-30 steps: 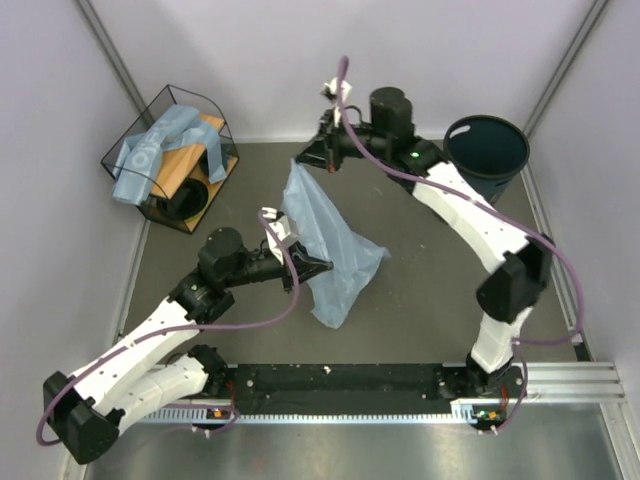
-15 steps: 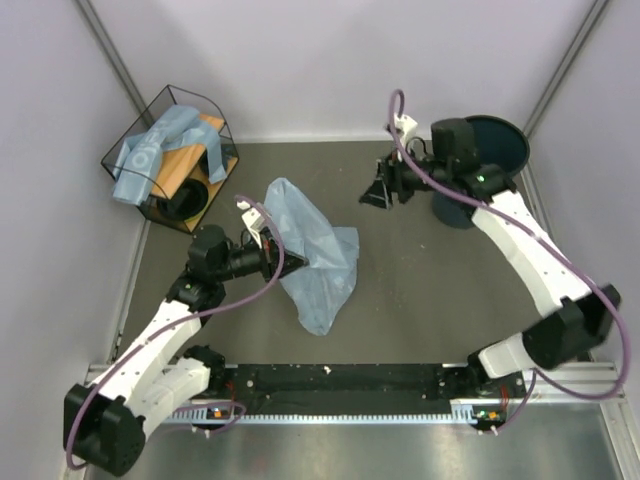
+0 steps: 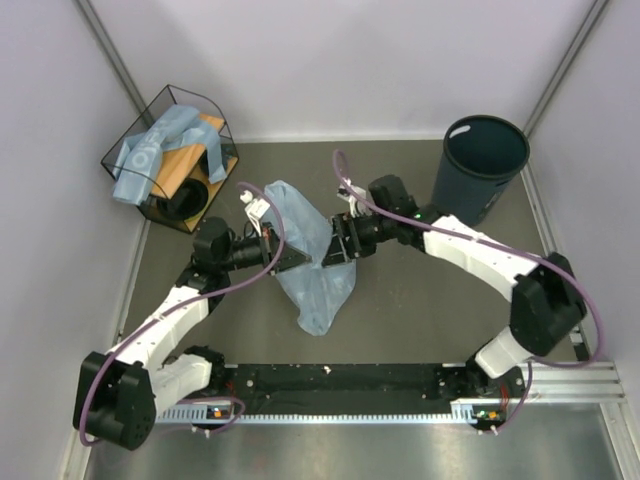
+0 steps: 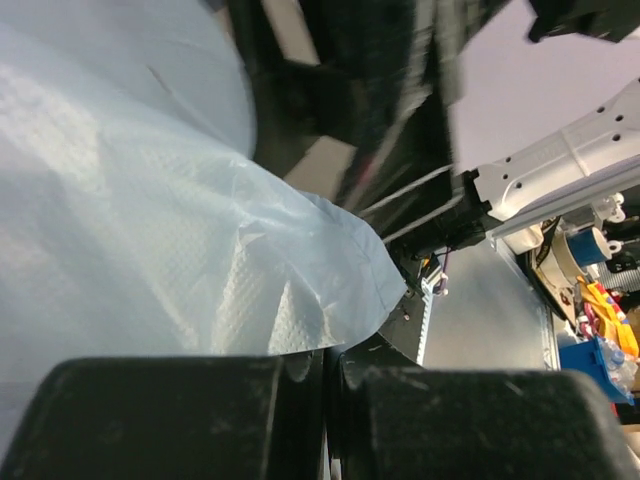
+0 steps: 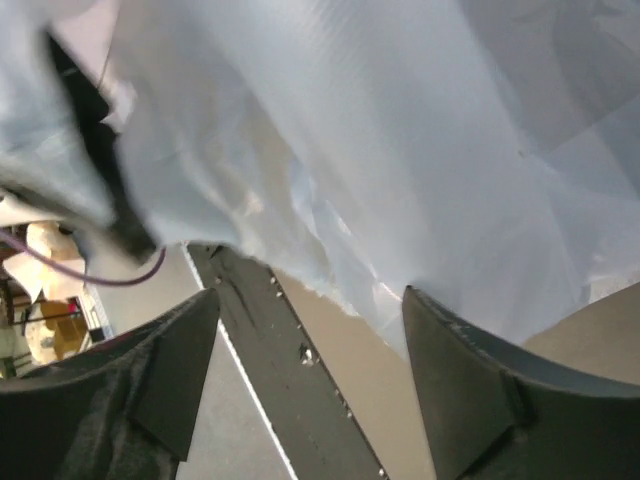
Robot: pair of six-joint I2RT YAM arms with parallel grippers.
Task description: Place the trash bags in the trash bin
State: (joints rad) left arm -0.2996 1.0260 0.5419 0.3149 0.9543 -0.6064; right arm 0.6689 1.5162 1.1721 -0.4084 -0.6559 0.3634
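- My left gripper [image 3: 298,262] is closed tight on an upper fold of the trash bag [image 3: 318,290], which hangs well apart from the trash bin [image 3: 470,195].
- My right gripper [image 3: 338,250] stands wide at the film's edge on the bin side and holds nothing.
- The film looks light, soft and slippery. I would pinch a gathered fold, not one thin layer.

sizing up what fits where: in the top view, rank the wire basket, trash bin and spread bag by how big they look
1. wire basket
2. trash bin and spread bag look about alike. The bag is crumpled and partly covered, so they stay unranked.
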